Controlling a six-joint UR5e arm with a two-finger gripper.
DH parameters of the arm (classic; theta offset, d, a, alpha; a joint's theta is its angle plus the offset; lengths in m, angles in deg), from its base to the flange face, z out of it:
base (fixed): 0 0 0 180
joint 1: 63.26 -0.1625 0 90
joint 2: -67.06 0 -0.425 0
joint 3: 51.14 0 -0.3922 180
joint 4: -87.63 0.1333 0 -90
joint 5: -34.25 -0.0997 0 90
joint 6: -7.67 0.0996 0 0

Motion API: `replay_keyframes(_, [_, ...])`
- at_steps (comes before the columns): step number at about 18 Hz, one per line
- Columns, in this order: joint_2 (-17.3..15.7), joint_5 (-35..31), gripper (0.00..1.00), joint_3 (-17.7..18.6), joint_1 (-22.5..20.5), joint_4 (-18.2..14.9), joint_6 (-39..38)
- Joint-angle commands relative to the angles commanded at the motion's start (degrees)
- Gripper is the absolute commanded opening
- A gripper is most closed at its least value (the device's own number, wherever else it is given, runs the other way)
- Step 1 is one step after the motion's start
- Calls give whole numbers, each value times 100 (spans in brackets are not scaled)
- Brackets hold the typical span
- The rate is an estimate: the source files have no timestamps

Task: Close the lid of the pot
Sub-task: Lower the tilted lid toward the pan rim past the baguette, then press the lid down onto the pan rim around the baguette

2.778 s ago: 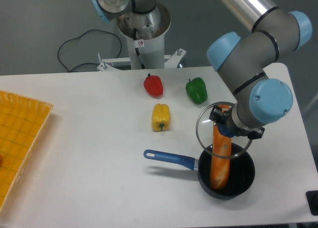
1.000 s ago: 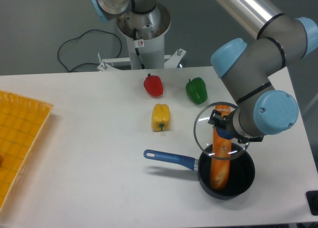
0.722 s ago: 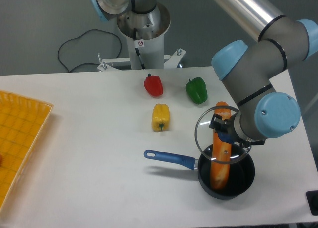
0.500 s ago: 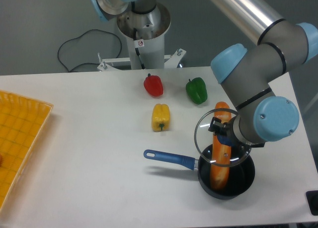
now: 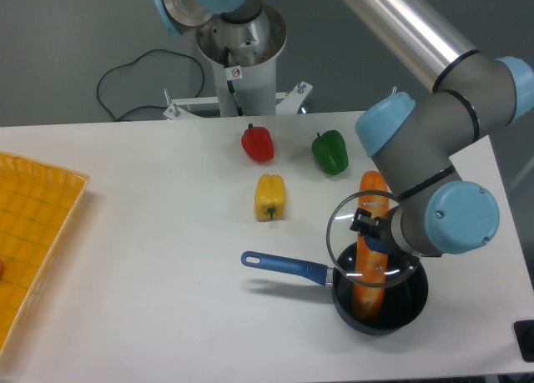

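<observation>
Pincer clamped on blue knob of round clear glass lid, tilted, directly above small black saucepan; tall orange carrot stands between, blocking seat.

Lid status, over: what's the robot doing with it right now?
Tool shut on lid, held tilted above pot. Not seated. Orange carrot stands up out of pot, poking past rim, in the way.

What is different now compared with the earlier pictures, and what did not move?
The gripper has carried the lid lower, towards the pot, and tipped it flatter; it stays gripped. The pot, the orange carrot standing in it, the three peppers and the yellow tray have not moved.
</observation>
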Motion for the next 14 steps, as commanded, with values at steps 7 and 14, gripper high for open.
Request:
replay_keyframes(7, [123,-9,56,-79,26,0,-44])
replay_keyframes(14, [193,-26,56,-79,70,35,-44])
